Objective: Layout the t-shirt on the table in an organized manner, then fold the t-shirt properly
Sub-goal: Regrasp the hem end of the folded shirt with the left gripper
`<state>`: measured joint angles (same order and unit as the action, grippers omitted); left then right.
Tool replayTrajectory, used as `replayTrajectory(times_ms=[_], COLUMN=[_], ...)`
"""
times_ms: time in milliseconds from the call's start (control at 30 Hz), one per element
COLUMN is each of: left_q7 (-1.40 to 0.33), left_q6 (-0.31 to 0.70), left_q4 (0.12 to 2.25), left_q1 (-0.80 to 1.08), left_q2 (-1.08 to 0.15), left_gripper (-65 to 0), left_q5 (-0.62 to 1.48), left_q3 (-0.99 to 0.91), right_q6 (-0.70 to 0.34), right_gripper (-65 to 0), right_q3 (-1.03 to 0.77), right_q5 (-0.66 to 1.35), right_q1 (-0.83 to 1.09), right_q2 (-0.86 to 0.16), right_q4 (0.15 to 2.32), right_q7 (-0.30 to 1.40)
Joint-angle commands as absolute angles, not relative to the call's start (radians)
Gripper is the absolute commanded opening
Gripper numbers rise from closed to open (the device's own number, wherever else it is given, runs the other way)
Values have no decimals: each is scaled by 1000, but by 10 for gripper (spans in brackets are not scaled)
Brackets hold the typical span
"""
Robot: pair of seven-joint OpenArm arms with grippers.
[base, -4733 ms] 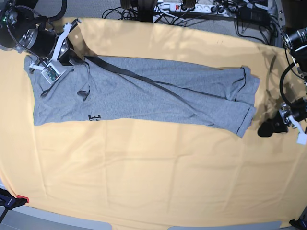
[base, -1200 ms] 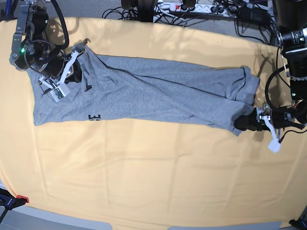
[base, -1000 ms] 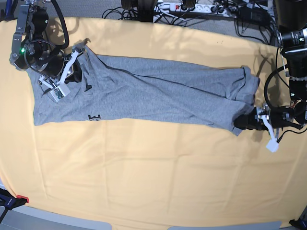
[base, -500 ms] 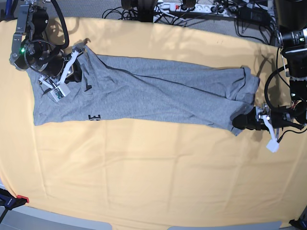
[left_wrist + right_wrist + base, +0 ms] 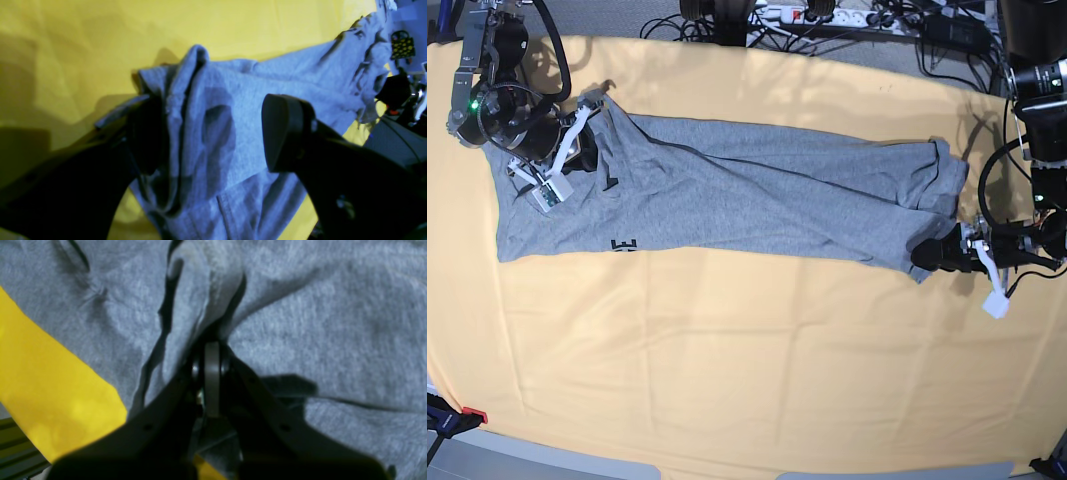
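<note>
**A:** I start at the near end; what do I have at my left gripper (image 5: 213, 133)?

**B:** Its jaws stand wide apart, one on each side of a bunched fold at the corner of the t-shirt (image 5: 233, 110); the cloth lies between them, but nothing is pinched yet, as I read it; in the base view that gripper (image 5: 937, 256) sits right at the shirt's corner, at that view's right.

**A:** And which way does the shirt run from there?

**B:** Straight away from the claw; its long axis stretches across the table (image 5: 747, 380) toward the other arm, lying as a narrow grey band in the far half of the yellow cloth, with a scrap of black lettering at its lower edge.

**A:** So the left arm is the nearer one for this corner; the far end?

**B:** My right gripper (image 5: 212, 373) is clenched tight on a ridge of grey fabric, puckers radiating from the pinch; in the base view it (image 5: 577, 150) holds the opposite end.

**A:** Then I judge the next move is closing the left on that fold; the risk is catching only the top layer.
</note>
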<state>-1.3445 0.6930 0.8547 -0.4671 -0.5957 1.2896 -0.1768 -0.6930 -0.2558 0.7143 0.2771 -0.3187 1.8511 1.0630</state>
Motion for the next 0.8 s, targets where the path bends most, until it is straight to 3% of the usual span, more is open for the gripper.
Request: replayTrajectory(times_ms=[0,767], left_q7=[-1345,-1396], left_q6=[698,698], left_q4=[869,956], left_q1=[-494,-479], left_q2=[-616,-615], left_gripper=[-206,-206], left_q5=[1331,1404], left_q3=[-183,-183], right_q6=[-698,-698], right_gripper=[-650,-650], right_q3=[-260,-260], right_q5=[732,732], right_q1=[269,269], right_q2=[-332,-332], right_q4=[1867,1867], right_q7=[1048,1048])
